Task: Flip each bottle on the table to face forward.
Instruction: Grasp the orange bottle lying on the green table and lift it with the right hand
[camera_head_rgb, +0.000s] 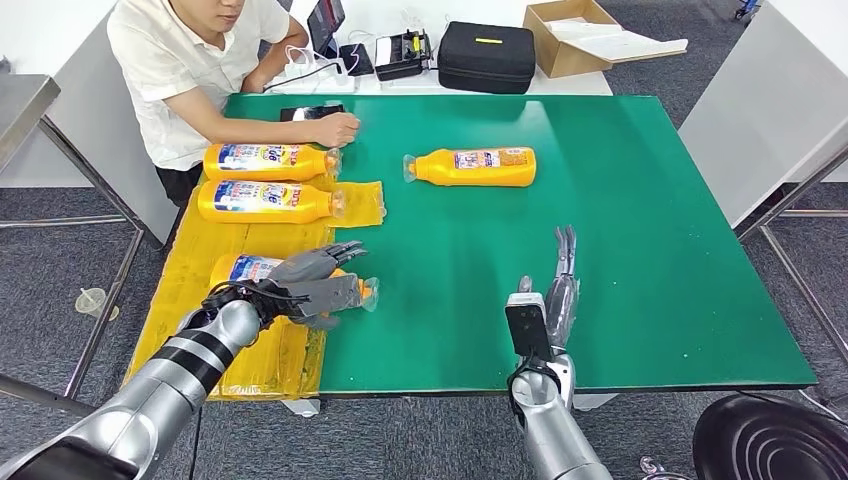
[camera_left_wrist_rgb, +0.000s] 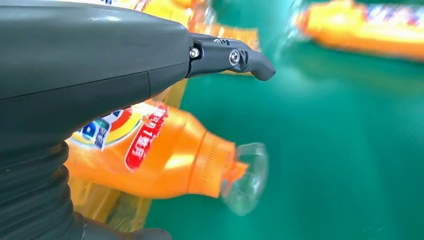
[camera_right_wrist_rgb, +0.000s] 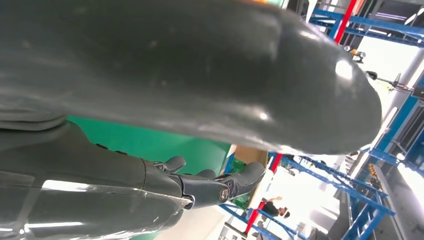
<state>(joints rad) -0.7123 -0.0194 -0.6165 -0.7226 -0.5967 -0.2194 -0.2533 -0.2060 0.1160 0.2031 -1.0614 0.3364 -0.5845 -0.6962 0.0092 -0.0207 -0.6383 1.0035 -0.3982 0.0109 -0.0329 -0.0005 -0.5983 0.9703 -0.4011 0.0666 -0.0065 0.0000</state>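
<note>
Bottles number four, all orange and lying on their sides on the green table (camera_head_rgb: 620, 300): two (camera_head_rgb: 268, 160) (camera_head_rgb: 268, 200) stacked side by side at ten o'clock on the yellow sheet (camera_head_rgb: 190, 280), one (camera_head_rgb: 472, 167) alone at twelve o'clock, and one (camera_head_rgb: 240, 268) at eight o'clock. The left hand (camera_head_rgb: 315, 285) hovers just above that nearest bottle, fingers open near its neck. The right hand (camera_head_rgb: 560, 285) holds nothing, fingers straight, at five o'clock; a person's hand (camera_head_rgb: 335, 128) rests by the far bottles.

The head view looks down over the green table (camera_head_rgb: 620, 250); the left wrist view sits close above it, the right one looks away into the room.
</note>
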